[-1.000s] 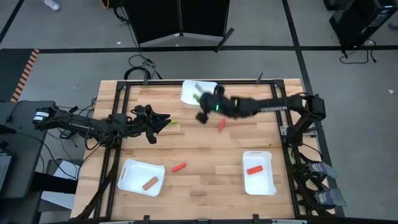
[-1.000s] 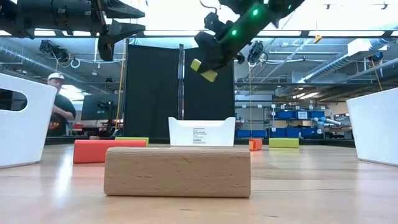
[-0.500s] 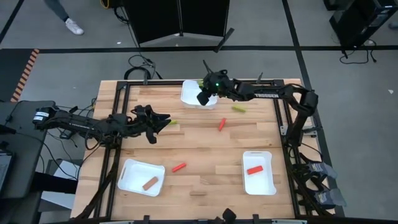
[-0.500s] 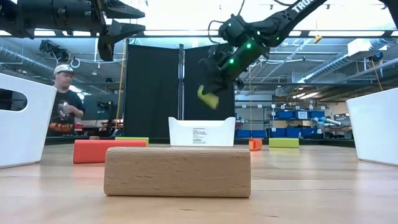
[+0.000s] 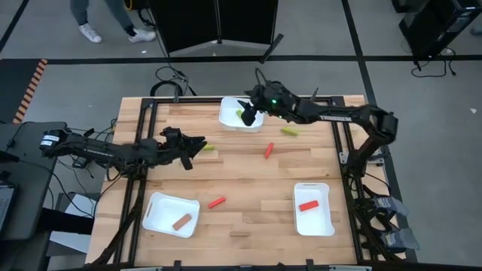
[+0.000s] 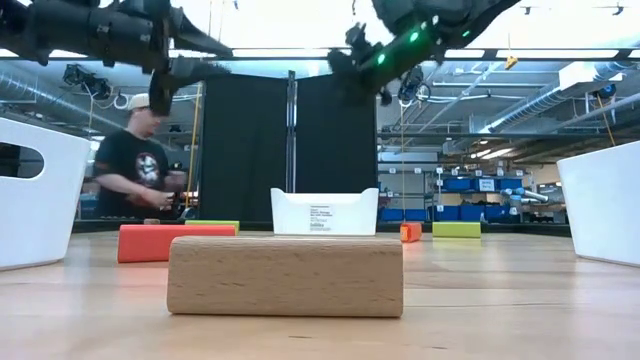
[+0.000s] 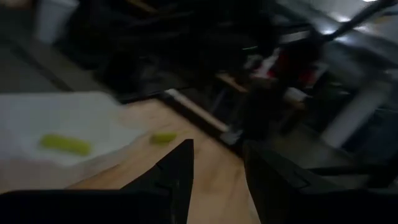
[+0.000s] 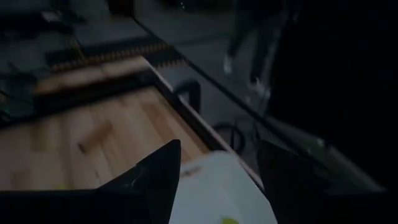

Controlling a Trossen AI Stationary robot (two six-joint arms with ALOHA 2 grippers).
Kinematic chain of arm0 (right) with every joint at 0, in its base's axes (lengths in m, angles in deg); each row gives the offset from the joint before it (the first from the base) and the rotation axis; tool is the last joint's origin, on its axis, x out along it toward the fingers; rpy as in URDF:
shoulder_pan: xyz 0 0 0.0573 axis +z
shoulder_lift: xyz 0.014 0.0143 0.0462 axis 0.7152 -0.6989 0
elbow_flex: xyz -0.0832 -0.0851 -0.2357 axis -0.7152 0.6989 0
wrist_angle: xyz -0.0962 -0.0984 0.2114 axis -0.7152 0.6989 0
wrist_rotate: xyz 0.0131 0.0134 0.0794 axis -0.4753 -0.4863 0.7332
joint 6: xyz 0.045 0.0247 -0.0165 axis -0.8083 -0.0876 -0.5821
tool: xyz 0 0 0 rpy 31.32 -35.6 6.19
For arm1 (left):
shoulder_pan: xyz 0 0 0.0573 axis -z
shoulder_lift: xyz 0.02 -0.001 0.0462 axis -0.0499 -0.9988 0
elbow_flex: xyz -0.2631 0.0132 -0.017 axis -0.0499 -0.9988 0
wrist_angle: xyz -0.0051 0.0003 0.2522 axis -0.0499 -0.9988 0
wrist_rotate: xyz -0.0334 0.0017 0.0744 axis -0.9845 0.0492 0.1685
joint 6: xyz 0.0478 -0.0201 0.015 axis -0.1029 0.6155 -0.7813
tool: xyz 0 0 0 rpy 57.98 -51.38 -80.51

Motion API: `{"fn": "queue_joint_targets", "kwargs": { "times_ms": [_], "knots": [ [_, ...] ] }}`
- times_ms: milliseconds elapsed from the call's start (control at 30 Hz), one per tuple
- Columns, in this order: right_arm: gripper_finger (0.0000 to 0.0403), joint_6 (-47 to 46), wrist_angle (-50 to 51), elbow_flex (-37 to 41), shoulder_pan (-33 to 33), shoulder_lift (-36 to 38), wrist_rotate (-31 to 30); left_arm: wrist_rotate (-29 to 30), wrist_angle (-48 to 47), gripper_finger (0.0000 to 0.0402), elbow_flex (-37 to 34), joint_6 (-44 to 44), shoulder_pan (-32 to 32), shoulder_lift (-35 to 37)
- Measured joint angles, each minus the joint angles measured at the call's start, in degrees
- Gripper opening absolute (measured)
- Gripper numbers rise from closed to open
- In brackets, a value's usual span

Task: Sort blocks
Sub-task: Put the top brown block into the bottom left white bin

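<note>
My right gripper (image 5: 247,108) hovers open above the far white tray (image 5: 228,120). A yellow-green block (image 5: 245,116) lies inside that tray, also seen below the fingers as the block (image 8: 229,220). At mid-left my left gripper (image 5: 197,144) is open above the table with nothing between its fingers; a yellow-green block (image 5: 209,148) lies on the wood just beyond its tips. Loose on the table are another yellow-green block (image 5: 288,131), a red block (image 5: 268,150), a second red block (image 5: 217,202) and a tan block (image 5: 239,234) near the front edge.
A near-left white tray (image 5: 160,212) holds a tan block (image 5: 181,221). A near-right white tray (image 5: 322,220) holds a red block (image 5: 308,205). A person (image 6: 140,170) stands beyond the table's far edge. Bare wood lies in the table's middle.
My right gripper has carried a yellow-green block from the table's middle toward the far edge, over the far tray, then opened and let it go. The block has dropped and now lies in the tray.
</note>
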Motion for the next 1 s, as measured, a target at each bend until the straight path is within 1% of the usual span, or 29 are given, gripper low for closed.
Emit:
{"fn": "queue_joint_targets", "kwargs": {
  "times_ms": [133, 233, 300, 367, 467, 533, 700, 833, 900, 1000],
  "knots": [
    [0.0208, 1.38, -4.84, 6.42, 3.34, 7.87, -3.15, 5.02, -6.25, 0.0146, 0.00, 5.08, -0.64, 0.00],
    [0.0203, 0.60, -8.48, 13.81, 6.94, 14.78, -6.33, 5.56, -11.92, 0.0146, 0.04, 9.97, -2.60, 0.00],
    [0.0201, -0.80, -10.38, 19.12, 10.00, 19.17, -8.50, 5.72, -19.79, 0.0146, 1.12, 13.51, -4.59, 0.00],
    [0.0201, -2.73, -11.46, 24.26, 13.26, 23.11, -11.15, 6.66, -30.38, 0.0146, 3.33, 17.28, -6.78, -0.27],
    [0.0202, -6.61, -13.03, 30.82, 18.38, 28.01, -16.08, 7.32, -43.20, 0.0146, 6.98, 20.35, -10.29, -1.51],
    [0.0203, -9.02, -13.92, 34.11, 21.58, 30.25, -17.96, 7.34, -48.02, 0.0146, 9.02, 20.25, -12.40, -2.07],
    [0.0203, -10.49, -14.14, 37.49, 28.24, 32.74, -19.20, 4.50, -49.96, 0.0146, 13.32, 14.51, -16.06, -3.68],
    [0.0203, -8.00, -14.57, 37.54, 31.64, 32.90, -19.25, 1.74, -51.30, 0.0146, 17.06, 11.22, -18.09, -5.37],
    [0.0203, -6.09, -15.08, 37.56, 32.78, 32.90, -19.36, 0.33, -53.92, 0.0146, 19.46, 10.45, -19.02, -6.84],
    [0.0203, -3.70, -15.60, 37.57, 33.80, 32.90, -21.77, -1.21, -59.60, 0.0146, 23.47, 8.81, -19.79, -10.06]
  ]
}}
